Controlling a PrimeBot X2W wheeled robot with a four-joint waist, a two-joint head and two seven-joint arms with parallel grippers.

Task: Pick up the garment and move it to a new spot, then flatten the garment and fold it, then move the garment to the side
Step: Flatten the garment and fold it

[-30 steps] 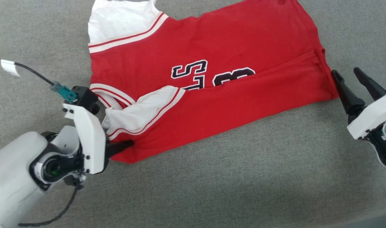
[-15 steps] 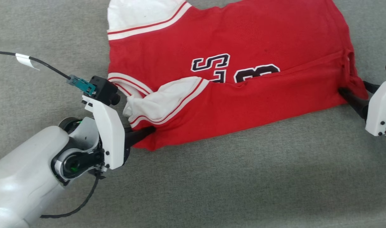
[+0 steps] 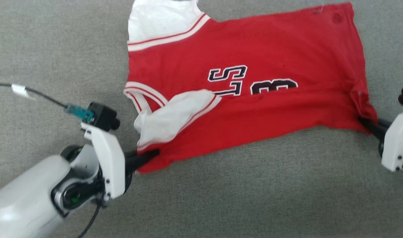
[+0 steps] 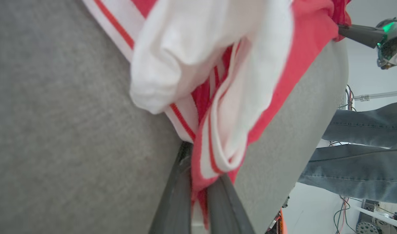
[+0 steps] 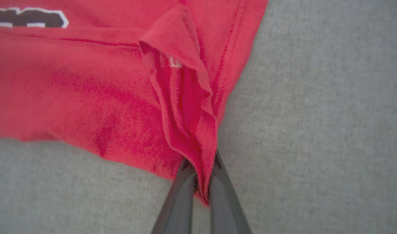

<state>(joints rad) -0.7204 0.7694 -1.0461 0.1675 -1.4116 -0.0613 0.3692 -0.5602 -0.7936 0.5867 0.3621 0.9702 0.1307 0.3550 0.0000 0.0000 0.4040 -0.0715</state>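
The garment (image 3: 247, 109) lies half-folded on the grey table (image 3: 221, 198), long axis running L-R across the head view. Left gripper (image 3: 152, 154) is clamped tight on its near-left corner and right gripper (image 3: 365, 122) is pinched on the near-right hem corner. W/ one arm at each end, the next lift prob. needs both together, cloth taut betw. them.

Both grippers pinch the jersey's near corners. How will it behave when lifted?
Likely floppy: the garment bunches into soft pleats at the right gripper. It would probably sag between that and the left gripper. The folded white sleeve may swing loose.
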